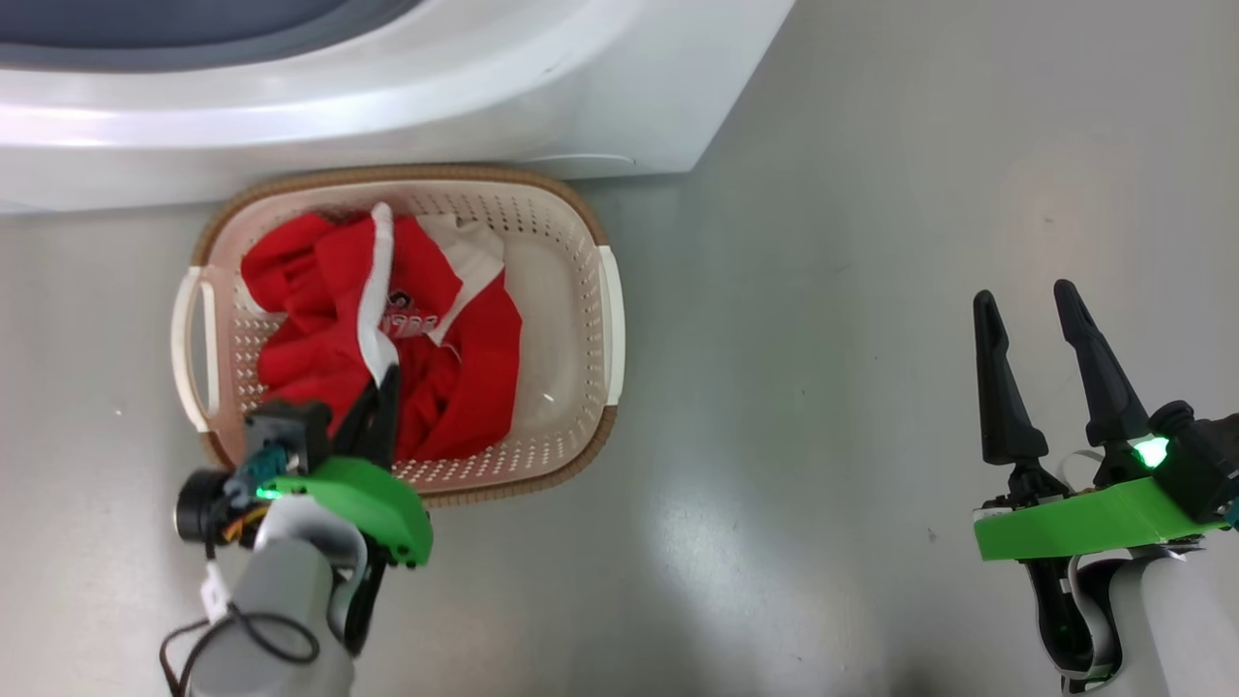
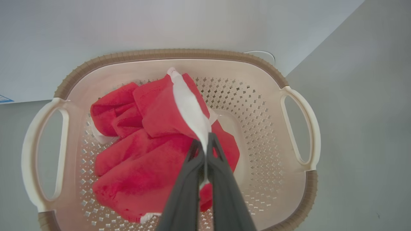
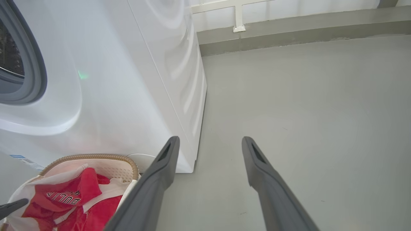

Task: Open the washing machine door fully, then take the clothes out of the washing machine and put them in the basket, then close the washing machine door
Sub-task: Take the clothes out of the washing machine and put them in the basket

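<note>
— Two grippers in sight; starting from the left?
— At the near rim of the basket, left gripper, fingers pressed shut on a white trim strip of the clothes.
— Pinched for certain?
— Yes. Along the left wrist, white strip running from the heap straight into the closed fingertips, raised off the red folds.
— Rest of the clothes?
— Heaped inside the basket, mostly in its left half; red with white panels, lettering on one fold. Perforated bottom showing in the basket's right half.
— Behind the basket?
— White front of the washing machine just beyond the basket's far rim; touching or only close, cannot tell. Up and left of the basket in the right wrist view, grey rubber ring, dark drum inside it.
— Right of the basket?
— First grey floor, then right gripper well apart from the basket, fingers spread wide with nothing between them, tips aimed along the floor past the machine's corner.
</note>
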You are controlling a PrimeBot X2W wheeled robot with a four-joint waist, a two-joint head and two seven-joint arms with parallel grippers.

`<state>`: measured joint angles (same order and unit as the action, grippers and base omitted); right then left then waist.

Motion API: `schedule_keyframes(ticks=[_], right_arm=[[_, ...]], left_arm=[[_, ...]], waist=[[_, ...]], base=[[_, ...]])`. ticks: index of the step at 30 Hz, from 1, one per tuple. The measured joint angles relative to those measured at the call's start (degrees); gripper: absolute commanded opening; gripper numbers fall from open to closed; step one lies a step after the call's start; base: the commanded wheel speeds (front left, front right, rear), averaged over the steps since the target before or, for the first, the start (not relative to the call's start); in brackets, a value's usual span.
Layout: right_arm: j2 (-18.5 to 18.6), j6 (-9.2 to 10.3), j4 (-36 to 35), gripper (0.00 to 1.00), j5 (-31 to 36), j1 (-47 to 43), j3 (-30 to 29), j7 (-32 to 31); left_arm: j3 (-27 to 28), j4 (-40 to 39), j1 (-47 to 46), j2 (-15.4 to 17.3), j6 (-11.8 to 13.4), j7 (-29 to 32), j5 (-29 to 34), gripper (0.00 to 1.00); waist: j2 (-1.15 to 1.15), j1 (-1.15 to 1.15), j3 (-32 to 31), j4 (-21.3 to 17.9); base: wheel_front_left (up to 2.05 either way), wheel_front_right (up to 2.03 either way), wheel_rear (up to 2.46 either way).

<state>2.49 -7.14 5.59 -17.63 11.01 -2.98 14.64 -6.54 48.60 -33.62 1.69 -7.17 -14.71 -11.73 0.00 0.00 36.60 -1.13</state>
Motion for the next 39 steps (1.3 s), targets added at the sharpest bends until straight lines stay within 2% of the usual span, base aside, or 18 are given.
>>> schedule_keyframes(ticks=[3, 5, 6, 7, 19, 39], right_arm=[[0.0, 0.0, -0.09, 1.0, 0.0, 0.04, 0.02, 0.0], [-0.01, 0.0, -0.1, 1.0, 0.0, 0.13, 0.02, 0.0], [0.0, 0.0, -0.1, 1.0, 0.0, 0.24, 0.02, 0.0], [0.0, 0.0, -0.1, 1.0, -0.01, 0.38, 0.01, 0.0], [0.0, 0.0, 0.92, 1.0, 0.0, 0.5, 0.01, 0.0], [-0.02, 0.0, 3.32, 1.0, 1.29, -4.53, 0.15, 0.0]], left_arm=[[0.23, 2.89, -2.96, -0.09, 0.01, 0.0, 0.65, 0.03], [0.64, 4.2, -4.28, -0.13, 0.01, 0.0, 0.7, 0.46], [1.0, 4.34, -4.69, -0.15, 0.01, 0.0, 0.77, 0.94], [1.3, 4.52, -5.14, -0.15, 0.01, 0.0, 0.97, 1.0], [4.12, 2.71, -5.02, -0.33, 0.01, 0.0, 1.85, 1.0], [10.07, -17.25, 6.99, -0.36, 0.01, -0.01, 4.81, 1.0]], waist=[[0.0, 0.0, 1.03, -0.31], [0.0, 0.0, 1.54, -0.57], [0.0, 0.0, 1.73, -0.72], [0.0, 0.0, 1.86, -0.88], [0.0, 0.0, -0.63, -0.69], [0.0, 0.0, -13.57, 0.58]], base=[[0.0, 0.0, 0.0], [0.0, 0.0, 0.0], [0.0, 0.0, 0.0], [0.0, 0.0, 0.0], [0.0, 0.0, 0.0], [0.0, 0.0, 0.0]])
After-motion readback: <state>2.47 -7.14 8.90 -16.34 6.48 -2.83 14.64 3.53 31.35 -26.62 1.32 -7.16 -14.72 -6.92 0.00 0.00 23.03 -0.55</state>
